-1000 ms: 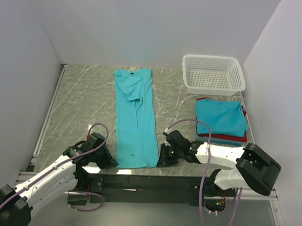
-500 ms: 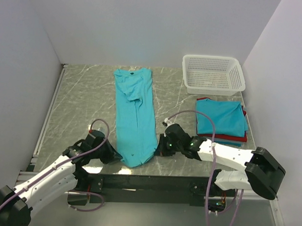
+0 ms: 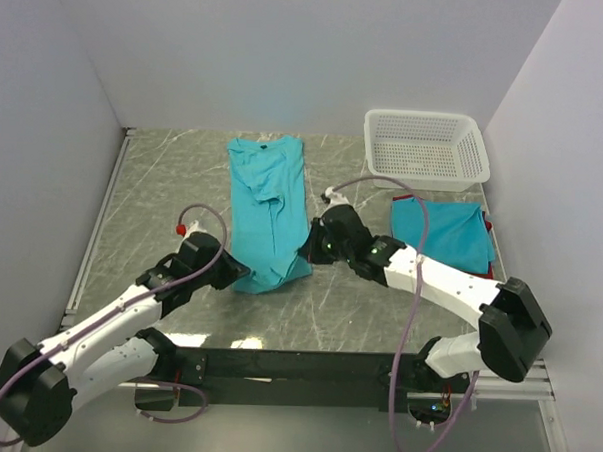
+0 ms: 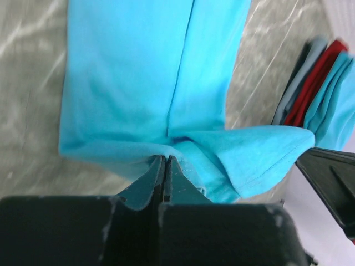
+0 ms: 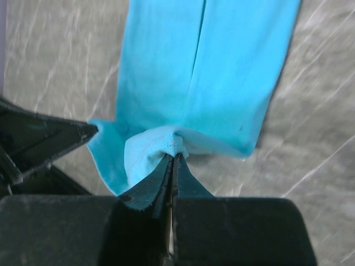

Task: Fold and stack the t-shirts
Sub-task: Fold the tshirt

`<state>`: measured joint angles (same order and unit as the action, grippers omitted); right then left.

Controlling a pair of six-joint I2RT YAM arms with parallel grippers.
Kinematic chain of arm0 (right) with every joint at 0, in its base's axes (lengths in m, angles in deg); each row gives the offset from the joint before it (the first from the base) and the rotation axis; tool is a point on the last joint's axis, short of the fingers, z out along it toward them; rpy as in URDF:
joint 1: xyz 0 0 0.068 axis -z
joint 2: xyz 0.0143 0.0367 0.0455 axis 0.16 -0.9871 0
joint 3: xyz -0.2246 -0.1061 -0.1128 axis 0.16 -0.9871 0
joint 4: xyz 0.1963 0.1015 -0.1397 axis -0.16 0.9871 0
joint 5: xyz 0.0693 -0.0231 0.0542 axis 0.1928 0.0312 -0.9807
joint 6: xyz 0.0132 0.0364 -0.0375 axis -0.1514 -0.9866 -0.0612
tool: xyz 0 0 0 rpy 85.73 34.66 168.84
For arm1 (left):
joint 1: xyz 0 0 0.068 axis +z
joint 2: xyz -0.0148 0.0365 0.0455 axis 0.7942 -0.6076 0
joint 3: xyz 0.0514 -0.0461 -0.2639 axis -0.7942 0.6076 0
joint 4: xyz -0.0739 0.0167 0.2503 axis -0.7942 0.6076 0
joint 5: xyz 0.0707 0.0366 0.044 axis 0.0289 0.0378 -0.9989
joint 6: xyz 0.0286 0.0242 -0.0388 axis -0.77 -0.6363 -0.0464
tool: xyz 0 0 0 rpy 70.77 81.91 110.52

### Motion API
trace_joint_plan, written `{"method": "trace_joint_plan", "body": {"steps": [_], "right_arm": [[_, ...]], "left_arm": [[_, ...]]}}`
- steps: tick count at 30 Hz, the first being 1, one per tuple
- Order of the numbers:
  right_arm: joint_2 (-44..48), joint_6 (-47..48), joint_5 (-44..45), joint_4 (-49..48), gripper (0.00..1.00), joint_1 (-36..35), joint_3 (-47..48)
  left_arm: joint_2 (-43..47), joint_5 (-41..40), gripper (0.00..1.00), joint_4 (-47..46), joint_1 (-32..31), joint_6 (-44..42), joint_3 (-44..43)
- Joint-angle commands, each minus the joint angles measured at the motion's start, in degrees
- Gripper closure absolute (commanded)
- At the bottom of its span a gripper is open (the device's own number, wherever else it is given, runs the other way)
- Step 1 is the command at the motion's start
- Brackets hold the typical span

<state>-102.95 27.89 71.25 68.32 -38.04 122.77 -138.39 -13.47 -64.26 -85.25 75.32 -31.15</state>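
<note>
One teal shirt [image 3: 268, 195] lay stretched on the table [image 3: 172, 200], already narrowed into a long strip. Its long axis ran straight away from the arms, with the collar at the far end. The near end was off the table. The left gripper [image 3: 231, 273] was clamped on the left corner of the hem, and the right gripper [image 3: 308, 250] was clamped on the right corner. Each wrist view showed the jaws closed with a pinch of teal cloth between them. The lifted hem hung doubled over the part of the strip that lay flat, so the fold looked partly made.

From both grippers the collar lay directly ahead, along the strip. The next move would likely carry the hem that way until it met the far end. The two grippers sat on either side of the strip, the right one slightly farther up the table than the left. The hem would need levelling if the edge was to land square.

Counted, there was one shirt in work and one stack [image 3: 443, 235] of folded shirts on the right side, nearer the right arm. Teal lay on top, red showed beneath it, and a darker layer showed in the left wrist view, so there were at least three. One white basket [image 3: 426, 116] stood beyond the stack.
</note>
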Motion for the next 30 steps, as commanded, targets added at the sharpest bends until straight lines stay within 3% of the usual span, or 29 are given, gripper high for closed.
{"method": "trace_joint_plan", "body": {"steps": [1, 8, 19, 30], "right_arm": [[-2.85, 2.4, 3.92, 0.61, 1.0, 2.06, 5.8], [-9.01, 4.33, 6.29, 2.98, 1.0, 5.58, 14.15], [-18.94, 5.74, 3.48, 4.3, 1.0, 9.27, 23.21], [-26.49, 7.24, 1.2, 5.45, 1.0, 12.44, 30.33]], "left_arm": [[-4.03, -6.12, 1.0, -7.56, 0.76, -2.11, -4.82], [-14.5, -6.48, 1.0, -9.93, 4.71, -6.85, -13.43], [-23.21, -1.47, 1.0, -19.87, 12.01, -8.79, -15.46], [-30.85, -0.67, 1.0, -20.23, 15.96, -10.81, -20.38]]}}
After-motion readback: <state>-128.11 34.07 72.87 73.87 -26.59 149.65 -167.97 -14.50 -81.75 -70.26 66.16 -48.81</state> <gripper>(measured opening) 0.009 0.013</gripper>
